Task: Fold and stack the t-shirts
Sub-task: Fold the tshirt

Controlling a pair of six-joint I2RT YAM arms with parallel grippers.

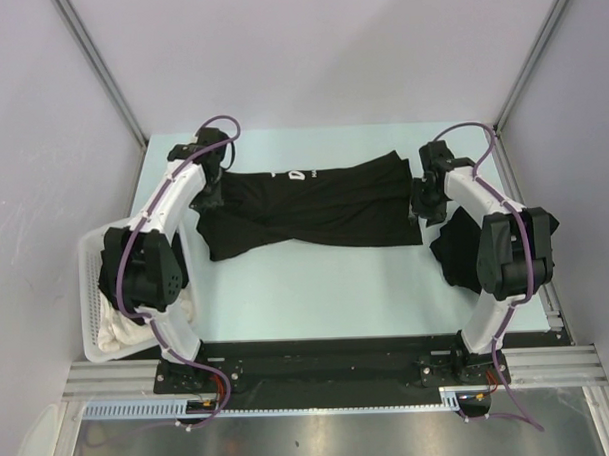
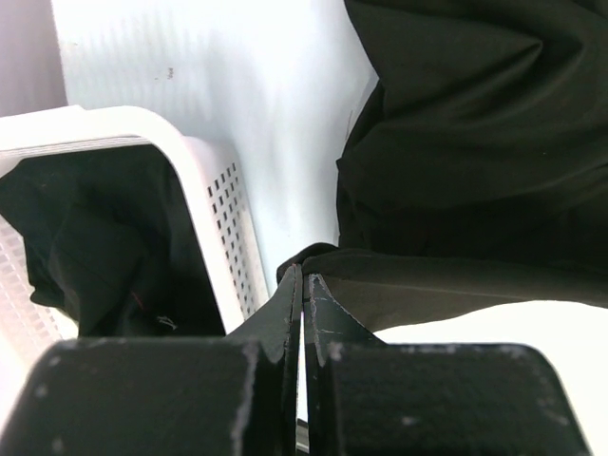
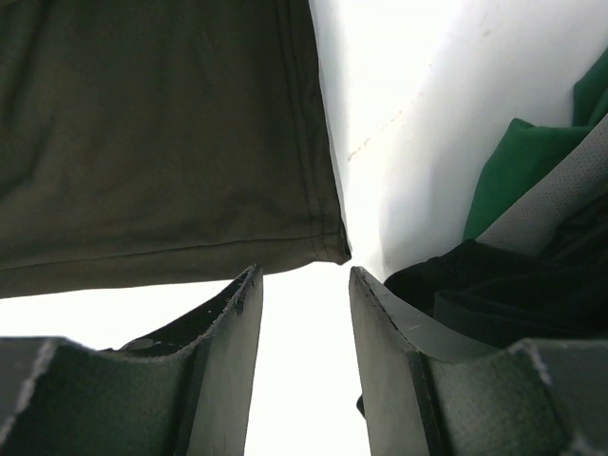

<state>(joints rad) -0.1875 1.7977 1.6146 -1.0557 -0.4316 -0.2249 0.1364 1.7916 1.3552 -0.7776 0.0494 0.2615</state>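
Observation:
A black t-shirt (image 1: 314,203) with white lettering (image 1: 298,175) lies stretched out and twisted across the middle of the table. My left gripper (image 1: 211,188) is at its left end; in the left wrist view the jaws (image 2: 303,277) are shut, pinching a fold of the shirt's edge (image 2: 328,255). My right gripper (image 1: 424,199) is at the shirt's right end. Its jaws (image 3: 304,275) are open and empty, with the shirt's hemmed corner (image 3: 328,242) just beyond the fingertips. A second black t-shirt (image 1: 453,245) lies bunched under the right arm and shows in the right wrist view (image 3: 494,285).
A white lattice basket (image 1: 89,286) stands at the table's left edge, holding a white cloth (image 1: 118,335) and black fabric (image 2: 95,247); its rim (image 2: 204,180) is close to my left gripper. Something green (image 3: 513,161) shows at the right of the right wrist view.

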